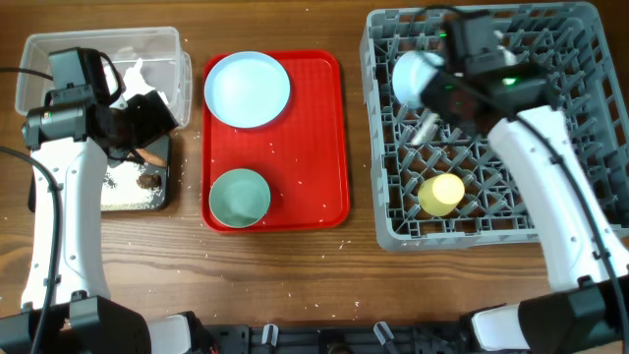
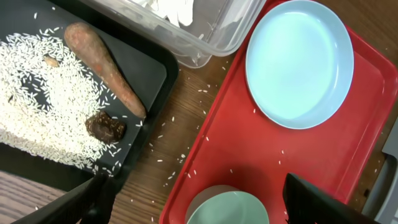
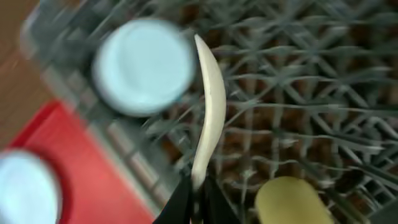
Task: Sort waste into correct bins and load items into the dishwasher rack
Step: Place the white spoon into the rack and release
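Two states: left end effector point(image 2: 196, 198) spread wide; right end effector point(image 3: 196, 194) pinches white spoon point(image 3: 209, 99).

Hidden, cropped, blurred: all three views.
Right wrist view motion-smeared: dishwasher rack point(image 3: 311, 81) lattice streaked, small bowl point(image 3: 143, 65) rim soft, yellow cup point(image 3: 289, 199) cut by the bottom edge, white spoon point(image 3: 209, 106) handle end buried between the right fingers point(image 3: 177, 208). Left wrist view: mint-green bowl point(image 2: 227, 208) cropped below, clear tub point(image 2: 211, 31) cropped above. Overhead: left arm point(image 1: 64, 197) covers part of the black tray point(image 1: 167, 182).
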Action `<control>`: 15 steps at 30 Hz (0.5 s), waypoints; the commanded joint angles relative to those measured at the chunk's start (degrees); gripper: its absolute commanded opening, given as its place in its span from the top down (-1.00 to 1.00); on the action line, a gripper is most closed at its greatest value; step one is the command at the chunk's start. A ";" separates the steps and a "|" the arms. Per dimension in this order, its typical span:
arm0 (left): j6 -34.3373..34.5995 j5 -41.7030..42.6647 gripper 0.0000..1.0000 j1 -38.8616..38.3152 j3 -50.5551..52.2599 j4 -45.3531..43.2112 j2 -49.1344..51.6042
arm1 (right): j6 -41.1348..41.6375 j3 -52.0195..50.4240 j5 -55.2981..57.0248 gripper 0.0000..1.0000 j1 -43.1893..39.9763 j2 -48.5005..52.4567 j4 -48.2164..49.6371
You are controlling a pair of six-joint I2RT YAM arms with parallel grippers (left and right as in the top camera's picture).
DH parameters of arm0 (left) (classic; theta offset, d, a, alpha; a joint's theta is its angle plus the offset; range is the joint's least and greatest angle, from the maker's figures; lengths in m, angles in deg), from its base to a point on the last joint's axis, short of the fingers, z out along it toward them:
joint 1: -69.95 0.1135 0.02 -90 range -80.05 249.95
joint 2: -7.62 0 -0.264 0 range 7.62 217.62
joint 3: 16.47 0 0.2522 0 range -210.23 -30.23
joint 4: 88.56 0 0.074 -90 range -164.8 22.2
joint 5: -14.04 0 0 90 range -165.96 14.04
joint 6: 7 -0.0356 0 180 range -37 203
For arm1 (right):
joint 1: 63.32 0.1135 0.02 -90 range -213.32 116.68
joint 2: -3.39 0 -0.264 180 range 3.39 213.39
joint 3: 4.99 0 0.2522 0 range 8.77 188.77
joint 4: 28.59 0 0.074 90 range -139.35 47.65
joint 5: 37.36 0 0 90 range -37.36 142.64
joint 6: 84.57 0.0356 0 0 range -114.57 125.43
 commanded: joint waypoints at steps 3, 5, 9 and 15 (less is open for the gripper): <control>0.31 -0.50 -0.74 0.24 -0.63 -0.15 0.37 | 7.13 -10.45 3.48 0.91 -3.85 1.40 6.64; 0.28 -0.50 -0.74 0.24 -0.63 -0.17 0.37 | 7.15 -14.34 2.10 0.91 -3.85 1.44 9.75; 0.28 -0.50 -0.75 0.24 -0.63 -0.17 0.37 | 8.39 -16.31 1.62 0.68 -3.85 1.44 10.10; 0.28 -0.50 -0.75 0.24 -0.63 -0.17 0.37 | -7.76 -14.12 -6.64 -0.24 -3.78 -1.70 14.36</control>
